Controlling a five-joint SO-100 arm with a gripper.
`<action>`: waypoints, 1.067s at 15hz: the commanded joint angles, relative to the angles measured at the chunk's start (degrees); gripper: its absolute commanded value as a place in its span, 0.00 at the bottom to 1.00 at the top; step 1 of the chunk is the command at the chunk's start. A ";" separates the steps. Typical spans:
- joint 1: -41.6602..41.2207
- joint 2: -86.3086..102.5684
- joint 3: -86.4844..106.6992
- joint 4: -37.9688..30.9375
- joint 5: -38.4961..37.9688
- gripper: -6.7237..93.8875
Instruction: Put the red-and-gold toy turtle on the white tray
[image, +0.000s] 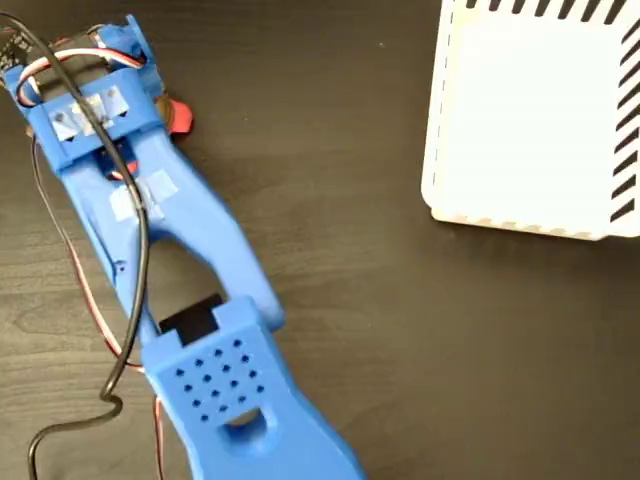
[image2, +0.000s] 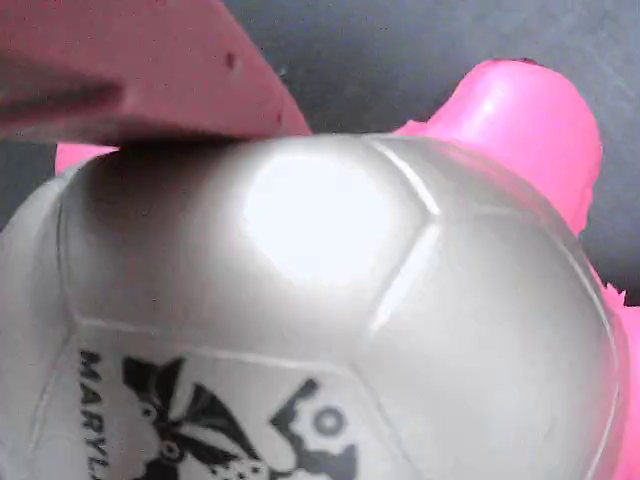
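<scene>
Dark tabletop, turtle (image2: 330, 320) directly under the claw's finger (image2: 130, 70), touching.

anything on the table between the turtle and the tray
Nothing visible. The turtle peeks out beside the end effector at upper left; the dark table between it and the tray at upper right lies bare.

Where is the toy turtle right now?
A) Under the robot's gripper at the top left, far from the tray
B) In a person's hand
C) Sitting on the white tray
A. In the fixed view a bit of the red-and-gold toy turtle peeks out from under the blue arm's gripper end at the top left, while the white tray at the top right holds nothing.
</scene>
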 joint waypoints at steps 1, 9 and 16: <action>-0.09 17.49 8.09 -3.87 -4.04 0.07; 1.49 49.48 12.66 9.05 -27.42 0.07; 24.35 63.11 19.60 9.58 -67.59 0.07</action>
